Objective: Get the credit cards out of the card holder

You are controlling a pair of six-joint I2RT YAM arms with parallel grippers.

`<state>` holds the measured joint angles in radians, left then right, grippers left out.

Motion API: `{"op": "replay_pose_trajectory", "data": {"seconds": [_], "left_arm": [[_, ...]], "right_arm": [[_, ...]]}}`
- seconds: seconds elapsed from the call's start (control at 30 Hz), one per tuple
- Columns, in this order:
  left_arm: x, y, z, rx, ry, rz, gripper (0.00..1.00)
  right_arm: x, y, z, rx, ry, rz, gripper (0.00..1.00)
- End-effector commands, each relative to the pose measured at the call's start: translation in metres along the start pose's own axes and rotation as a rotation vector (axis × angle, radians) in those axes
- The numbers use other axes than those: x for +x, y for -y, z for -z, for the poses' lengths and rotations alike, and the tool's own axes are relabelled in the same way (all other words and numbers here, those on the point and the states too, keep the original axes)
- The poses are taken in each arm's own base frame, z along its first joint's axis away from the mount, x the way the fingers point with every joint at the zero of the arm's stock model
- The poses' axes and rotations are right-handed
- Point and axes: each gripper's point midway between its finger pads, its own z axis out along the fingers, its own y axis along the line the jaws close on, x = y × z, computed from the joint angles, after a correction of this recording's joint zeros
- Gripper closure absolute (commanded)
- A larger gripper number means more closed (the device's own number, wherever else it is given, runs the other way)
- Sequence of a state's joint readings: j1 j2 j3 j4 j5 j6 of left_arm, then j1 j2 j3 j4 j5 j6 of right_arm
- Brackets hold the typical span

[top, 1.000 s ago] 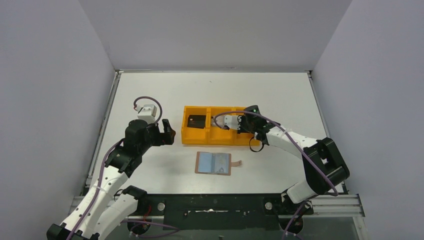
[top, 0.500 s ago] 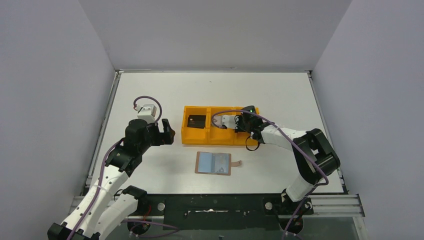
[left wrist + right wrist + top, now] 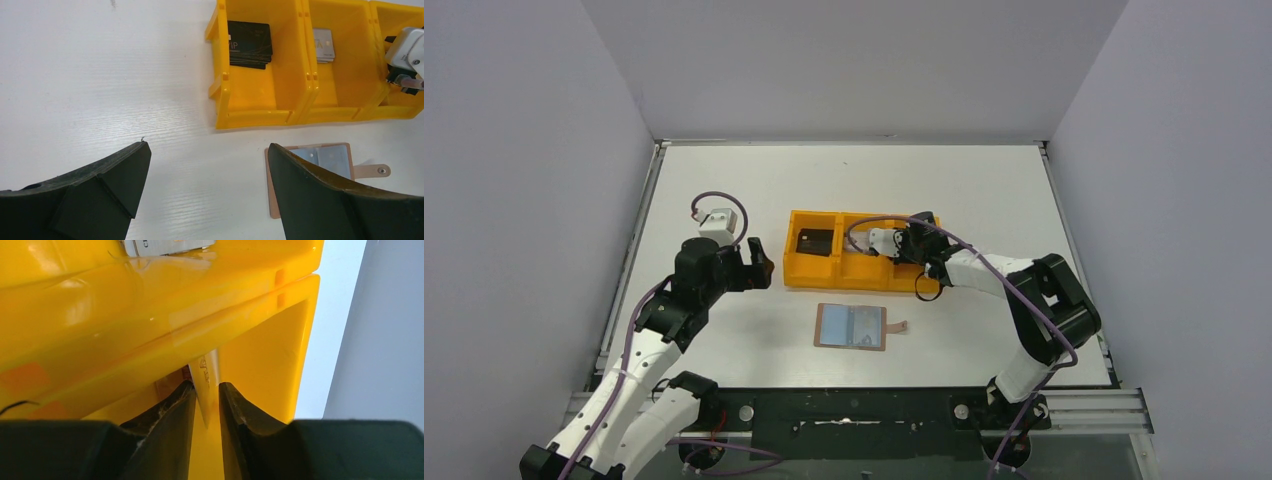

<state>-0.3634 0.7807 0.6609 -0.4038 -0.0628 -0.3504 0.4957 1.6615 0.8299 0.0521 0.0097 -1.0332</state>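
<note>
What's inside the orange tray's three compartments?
Left: black card. Middle: silvery grey card. Right: a thin card edge-on between the right gripper's parted fingers; what lies beneath is hidden.

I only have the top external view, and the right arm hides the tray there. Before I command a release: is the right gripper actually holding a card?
Observer: No. In the right wrist view a thin card stands edge-on, between the parted fingers of the right gripper, down inside the orange tray.
Operator: Where are the other cards?
Observer: The left wrist view shows a black card lying in the tray's left compartment and a silvery grey card in the middle one.
</note>
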Motion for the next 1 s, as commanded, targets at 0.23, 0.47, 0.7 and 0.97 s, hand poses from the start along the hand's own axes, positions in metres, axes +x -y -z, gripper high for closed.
{"op": "replay_pose_trajectory", "data": {"seconds": [0.23,0.47,0.7,0.97], "left_arm": [[-0.015,0.007,0.000,0.031,0.033,-0.017,0.11],[-0.014,0.007,0.000,0.032,0.030,-0.016,0.11],[-0.012,0.008,-0.002,0.038,0.017,-0.015,0.11],[-0.004,0.022,-0.007,0.111,-0.022,0.020,0.11]], "right_arm": [[-0.023,0.032,0.022,0.069,0.096,-0.177,0.51],[-0.039,0.051,0.047,0.114,0.183,-0.357,0.46],[-0.065,0.084,0.111,0.222,0.357,-1.034,0.38],[-0.101,-0.012,0.127,-0.101,0.232,-1.711,0.40]]}}
